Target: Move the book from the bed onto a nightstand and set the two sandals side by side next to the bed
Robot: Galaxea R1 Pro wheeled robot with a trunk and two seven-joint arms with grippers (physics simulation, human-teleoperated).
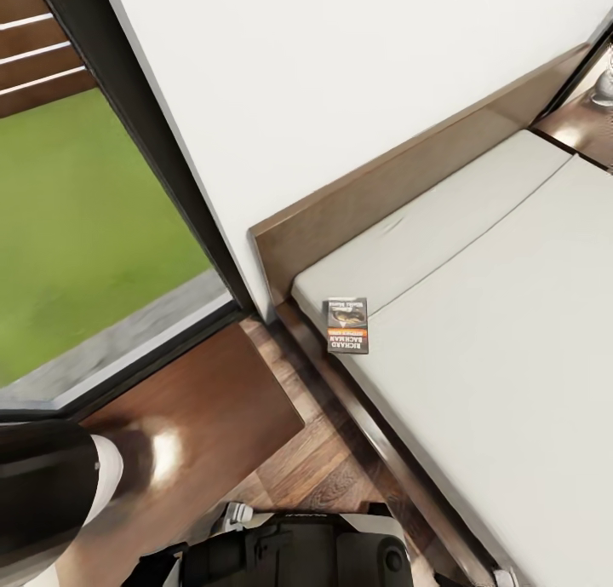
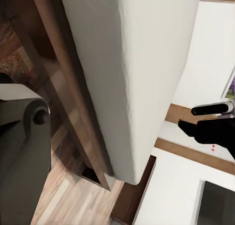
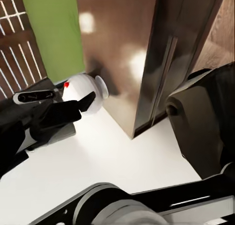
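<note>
Looking down, I see the book (image 1: 347, 325) lying flat at the mattress corner nearest the headboard of the bed (image 1: 477, 331), beside the nightstand (image 1: 204, 408). Neither pincer is near it; I cannot tell whether either is wide or closed. My right arm seems nearer the nightstand side.

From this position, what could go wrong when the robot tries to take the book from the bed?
1. The book lies at the very edge of the mattress, near the corner by the headboard. A clumsy push may slide it off into the gap above the wood floor.

2. The nightstand stands close beside the bed frame, so an arm reaching across could strike it.
</note>
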